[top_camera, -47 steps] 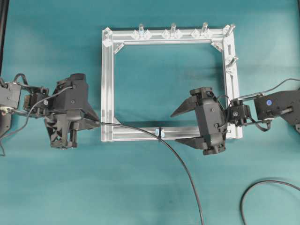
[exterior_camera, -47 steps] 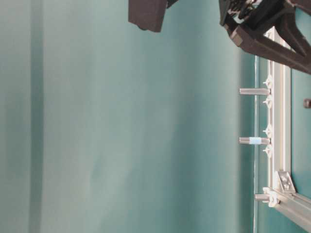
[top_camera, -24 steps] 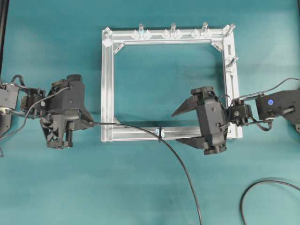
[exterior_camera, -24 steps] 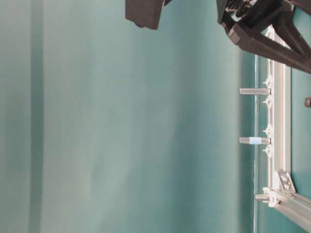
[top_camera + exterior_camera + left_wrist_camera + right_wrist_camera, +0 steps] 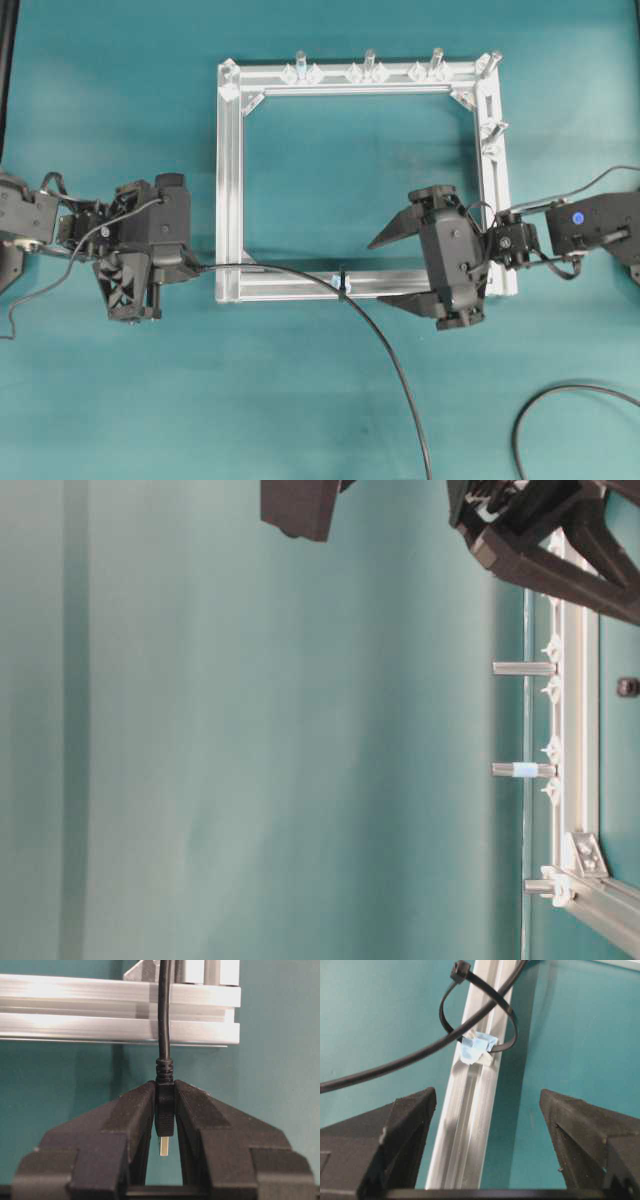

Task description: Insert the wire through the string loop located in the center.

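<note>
In the overhead view, the wire (image 5: 385, 345) is running through the zip-tie loop (image 5: 342, 280) on the frame (image 5: 229, 180)'s six o'clock bar, toward nine o'clock into the left pincer (image 5: 192, 266). In the left wrist view, that pincer (image 5: 165, 1110) is pinching the wire's plug. In the right wrist view, the right pincer (image 5: 487, 1125) is standing spread, straddling the bar below the loop (image 5: 477, 1015).

Table (image 5: 120, 400): covered in teal cloth.
Frame (image 5: 230, 180): a silver square, laid flat at 12 o'clock.
Wire (image 5: 400, 370): trailed off toward 6 o'clock.
</note>
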Controlling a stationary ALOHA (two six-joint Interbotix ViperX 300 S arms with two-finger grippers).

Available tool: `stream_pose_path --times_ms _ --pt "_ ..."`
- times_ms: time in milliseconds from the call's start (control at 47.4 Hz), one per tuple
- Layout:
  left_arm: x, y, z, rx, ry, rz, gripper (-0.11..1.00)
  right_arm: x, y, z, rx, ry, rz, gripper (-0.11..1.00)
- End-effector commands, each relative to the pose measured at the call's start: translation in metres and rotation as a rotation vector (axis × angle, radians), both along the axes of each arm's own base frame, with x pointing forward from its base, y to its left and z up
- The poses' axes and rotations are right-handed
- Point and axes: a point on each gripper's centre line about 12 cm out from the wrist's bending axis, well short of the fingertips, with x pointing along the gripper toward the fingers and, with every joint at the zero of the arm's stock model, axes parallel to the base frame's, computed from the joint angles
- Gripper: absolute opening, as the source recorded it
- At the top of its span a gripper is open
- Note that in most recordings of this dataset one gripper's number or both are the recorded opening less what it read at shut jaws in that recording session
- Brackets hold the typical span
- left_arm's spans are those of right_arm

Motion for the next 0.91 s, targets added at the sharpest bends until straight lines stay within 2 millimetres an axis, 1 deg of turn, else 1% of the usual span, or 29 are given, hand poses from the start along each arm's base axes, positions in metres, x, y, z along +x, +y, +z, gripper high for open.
stream_pose_path --times_ms 0,106,485,506,528,654,696,717,802,886 --pt "0.002 -0.001 0.004 -0.008 -0.016 0.004 0.16 0.004 0.0 0.014 0.004 -0.044 -0.001 0.84" --pt "0.002 -0.002 0.005 -0.007 -0.018 0.0 0.14 0.004 0.0 0.014 0.004 -0.043 -0.001 0.84" --pt "0.007 -0.004 0.01 -0.012 0.003 0.001 0.14 0.003 0.0 0.013 0.004 -0.04 -0.001 0.84" --pt "0.007 -0.004 0.011 -0.012 0.001 0.001 0.16 0.003 0.0 0.012 0.004 -0.037 0.0 0.84" --pt "0.007 -0.004 0.011 -0.011 0.004 -0.001 0.21 0.003 0.0 0.012 0.004 -0.037 0.0 0.84" --pt "0.009 -0.004 0.012 -0.006 0.005 -0.008 0.59 0.003 0.0 0.012 0.004 -0.037 0.0 0.84" --pt "0.009 -0.004 0.012 -0.006 0.005 -0.008 0.69 0.003 0.0 0.013 0.004 -0.038 -0.001 0.84" --pt "0.009 -0.004 0.013 -0.006 0.004 -0.008 0.7 0.003 0.0 0.012 0.003 -0.037 -0.001 0.84" --pt "0.009 -0.004 0.013 -0.006 0.002 -0.008 0.57 0.003 0.0 0.012 0.003 -0.037 -0.001 0.84" --pt "0.009 -0.004 0.016 -0.006 -0.007 -0.009 0.57 0.003 0.0 0.012 0.003 -0.037 -0.001 0.84"
